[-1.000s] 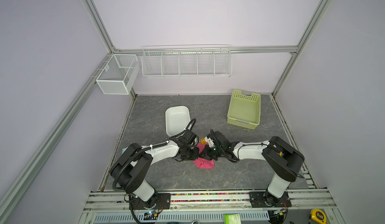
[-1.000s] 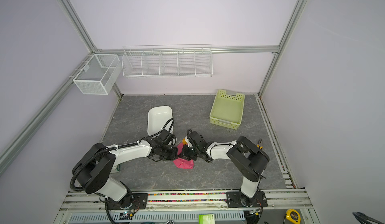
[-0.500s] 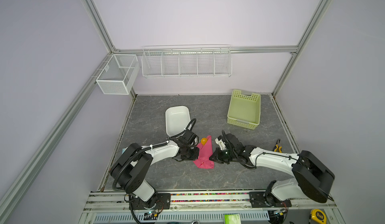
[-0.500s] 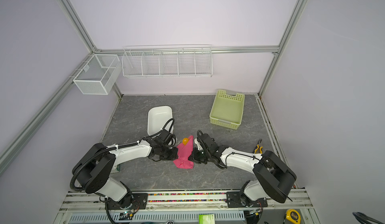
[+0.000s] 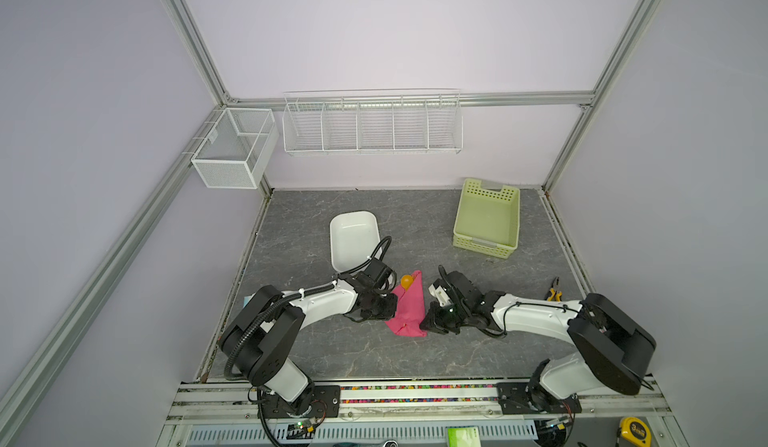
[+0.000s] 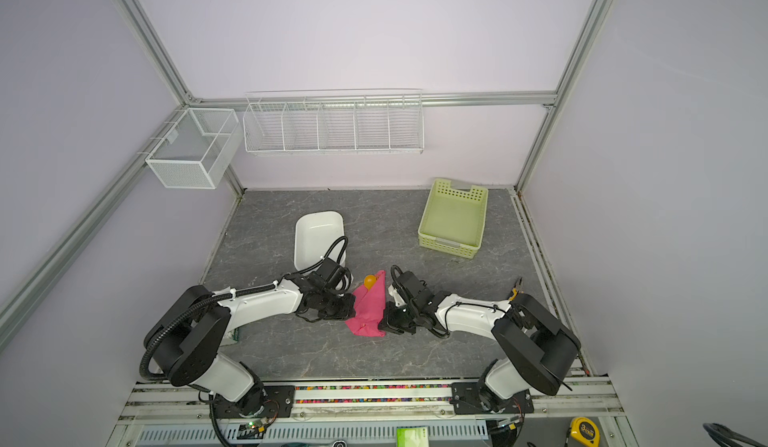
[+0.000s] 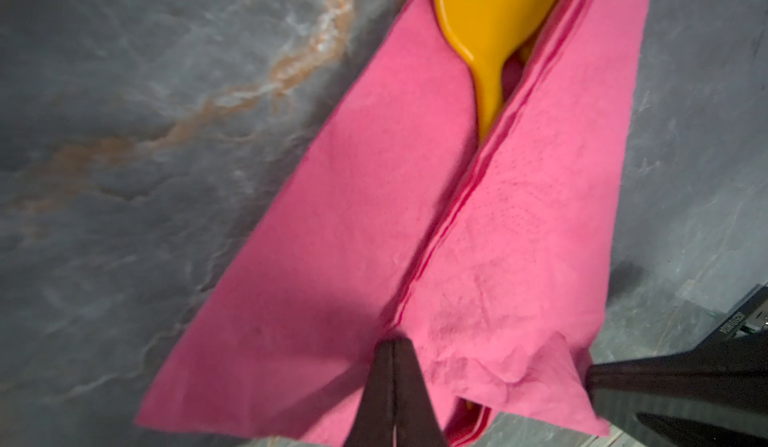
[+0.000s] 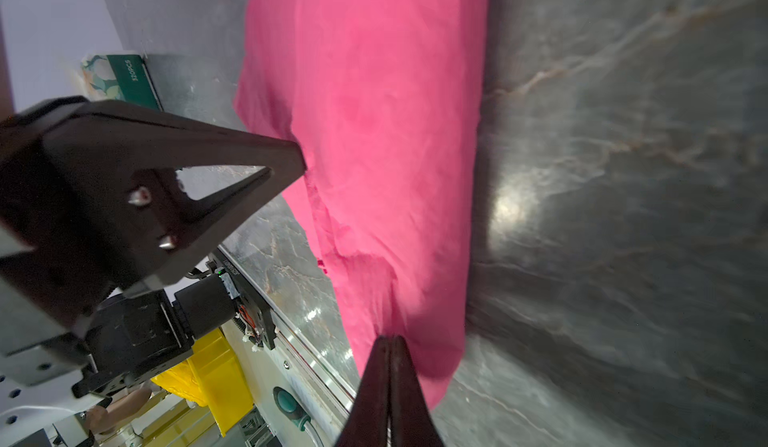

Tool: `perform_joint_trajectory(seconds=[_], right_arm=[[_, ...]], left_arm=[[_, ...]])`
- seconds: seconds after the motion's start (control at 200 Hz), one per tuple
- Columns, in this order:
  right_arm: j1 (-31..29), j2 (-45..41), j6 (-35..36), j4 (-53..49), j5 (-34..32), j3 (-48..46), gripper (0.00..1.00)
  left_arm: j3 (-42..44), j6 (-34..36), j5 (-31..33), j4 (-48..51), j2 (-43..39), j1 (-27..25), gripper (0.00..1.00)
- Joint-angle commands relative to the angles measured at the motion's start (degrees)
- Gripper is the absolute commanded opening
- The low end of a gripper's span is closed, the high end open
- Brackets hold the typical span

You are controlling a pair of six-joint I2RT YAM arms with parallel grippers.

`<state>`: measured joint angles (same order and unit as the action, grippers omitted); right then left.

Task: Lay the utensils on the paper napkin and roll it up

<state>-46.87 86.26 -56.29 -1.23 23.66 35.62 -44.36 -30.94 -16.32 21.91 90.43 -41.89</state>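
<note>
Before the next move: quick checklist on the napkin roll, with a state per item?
1. Napkin folded over: ok, it lies between both grippers.
2. Spoon tucked in: ok, handle under the fold, bowl sticks out.
3. Fork and knife inside: fork ok, tines show; knife cannot tell, hidden.
4. Left gripper shut, tip at the fold's seam: ok.
5. Right gripper shut, tip at the napkin's edge: ok.
6. Roll tight: not ok, flat loose fold with a crumpled near end.
</note>
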Motion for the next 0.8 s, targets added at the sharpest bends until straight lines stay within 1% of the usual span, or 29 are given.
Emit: perform_joint_trajectory(seconds=[0.0, 0.125, 0.3, 0.585, 0.675, 0.795], right_arm=[[0.11, 1.98, 0.33, 1.46, 0.42, -1.31, 0.07], [0.11, 3.67, -0.13, 2.96, 0.46, -1.95, 0.07], [0.20, 4.05, 0.15, 2.45, -0.28, -2.39, 0.07], [0.19, 3.39, 0.08, 1.85, -0.98, -2.81, 0.07], [0.17, 3.09, 0.04, 1.65, -1.16, -2.67, 0.07], [0.25, 2.78, 0.11, 1.45, -1.34, -2.57, 0.07]], left_arm=[[0.30, 0.90, 2.34, 2.29, 1.81, 0.14, 0.00], [0.06, 0.88, 2.49, 2.55, 1.50, 0.14, 0.00], [-0.60, 1.01, 2.49, 3.13, 0.79, 0.14, 0.00], [-4.94, 1.14, 2.78, 6.15, -5.14, 0.14, 0.00], [-5.86, 1.42, 1.41, 6.76, -5.92, 0.14, 0.00], [-5.33, 0.98, -1.46, 4.59, -5.72, 0.05, 0.00]])
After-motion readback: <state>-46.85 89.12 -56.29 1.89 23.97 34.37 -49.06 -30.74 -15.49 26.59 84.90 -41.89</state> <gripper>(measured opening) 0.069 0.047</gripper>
